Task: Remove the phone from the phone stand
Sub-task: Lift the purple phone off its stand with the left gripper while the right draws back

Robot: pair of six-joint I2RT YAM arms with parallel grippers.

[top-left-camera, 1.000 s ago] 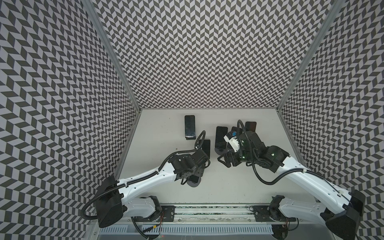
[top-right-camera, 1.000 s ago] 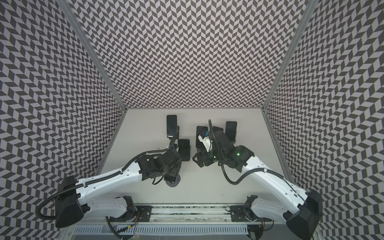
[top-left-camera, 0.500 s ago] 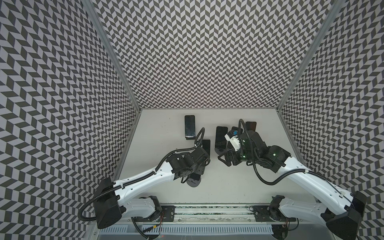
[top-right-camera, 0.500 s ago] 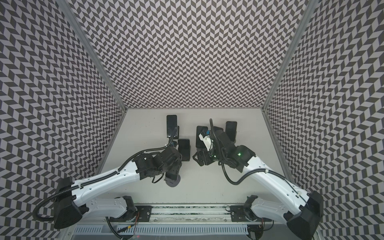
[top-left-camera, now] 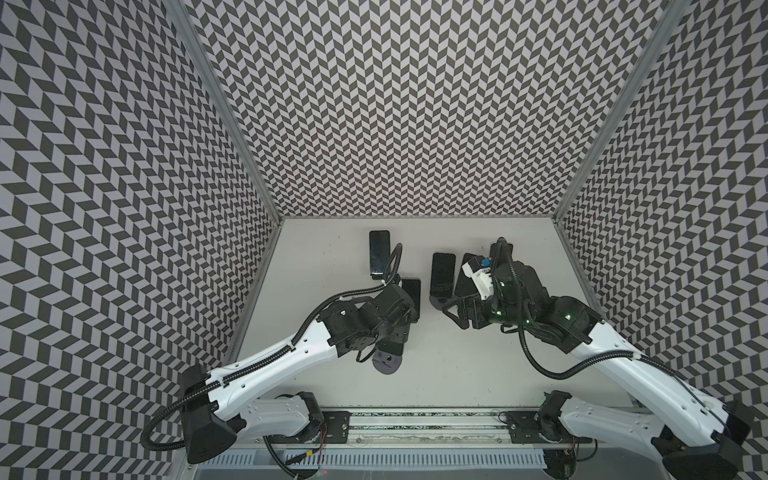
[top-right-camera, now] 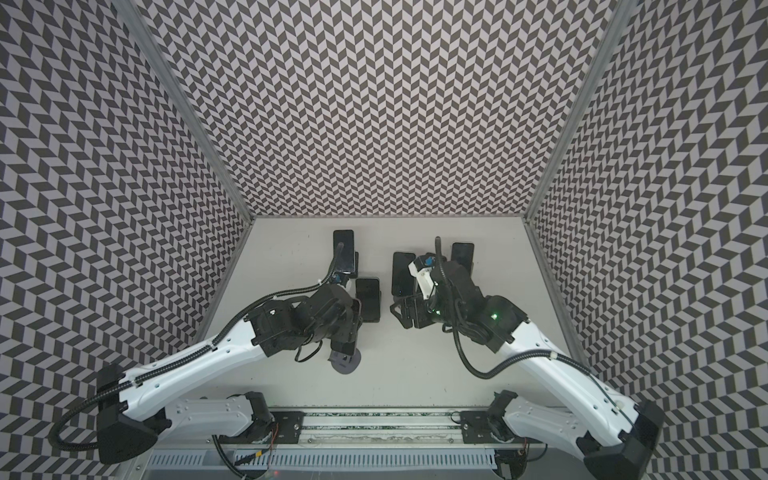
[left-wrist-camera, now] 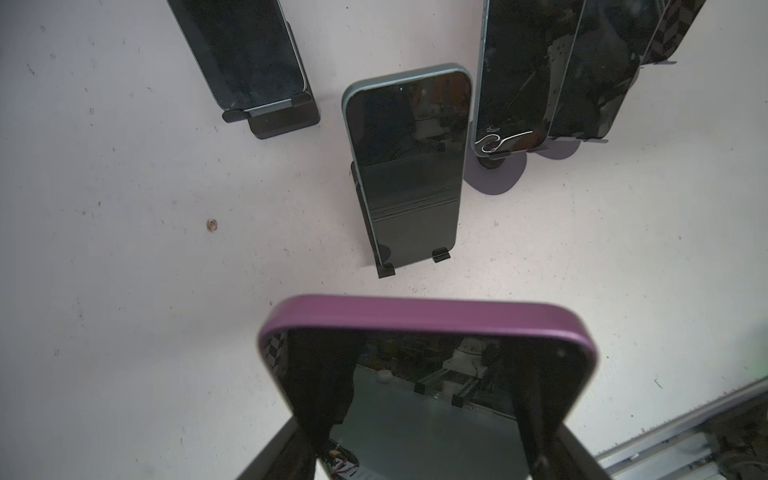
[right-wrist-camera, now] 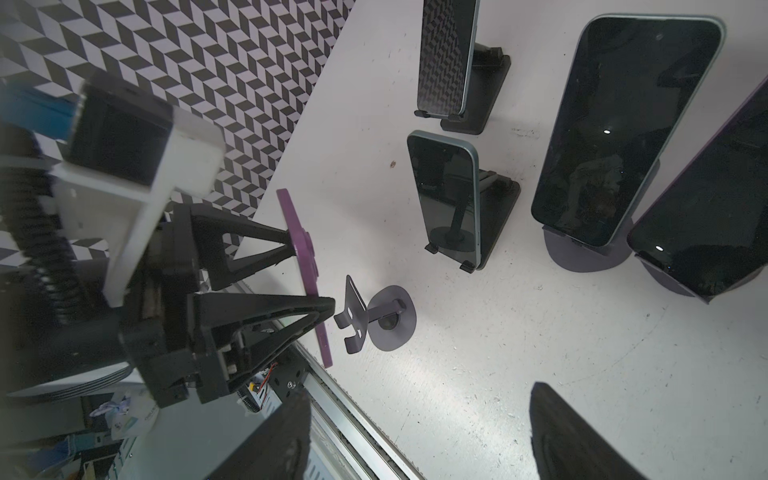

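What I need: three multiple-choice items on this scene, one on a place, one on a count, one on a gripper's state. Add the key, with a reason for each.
1. Where is the purple phone?
A. On a stand.
B. Flat on the table.
C. Held by the left gripper, off the empty stand.

2. How many phones rest on stands?
A. Five.
B. Two.
C. Six.

3. The right gripper is:
A. shut on a phone.
B. open and empty.
C. shut on a stand.

Key: 1 C, the right wrist view shows it clamped, apart from the bare stand. 2 A, the left wrist view shows five propped phones. 3 B, its fingers stand apart with only table between them.
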